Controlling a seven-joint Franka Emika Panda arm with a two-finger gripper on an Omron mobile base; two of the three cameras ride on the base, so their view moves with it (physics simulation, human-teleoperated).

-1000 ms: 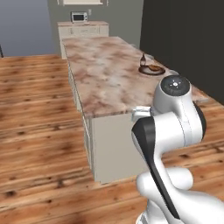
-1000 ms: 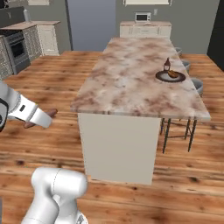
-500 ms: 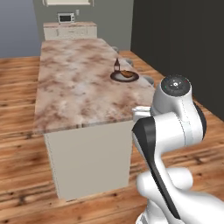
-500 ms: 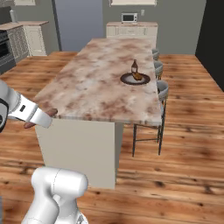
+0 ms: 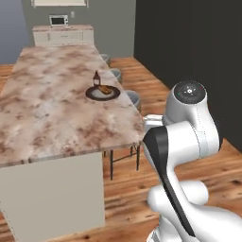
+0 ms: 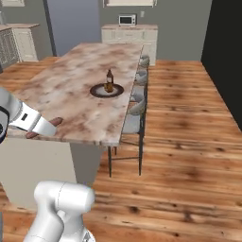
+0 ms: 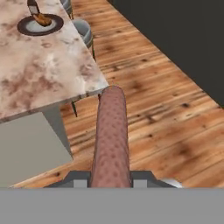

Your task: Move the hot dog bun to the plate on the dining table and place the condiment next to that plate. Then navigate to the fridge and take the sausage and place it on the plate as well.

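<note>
Swinging round with the base, both base views now face the dining table (image 5: 56,123) lengthwise; gripper (image 7: 111,180) pinches the sausage (image 7: 111,140).

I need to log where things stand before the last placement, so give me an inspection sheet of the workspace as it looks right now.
Surface: dining table, beige marble top veined in reddish brown, bare apart from the group below.
Job's things: plate with the hot dog bun lying on it; condiment bottle upright at the plate's far edge; sausage held out lengthwise from the hand.
Clutter: nothing seen.
Hand: hand shut on the sausage, off the table's near corner, above the floor.
Cables: nothing seen.
Surroundings: stools along the table's side, wooden floor, microwave on a far counter, dark wall.
</note>
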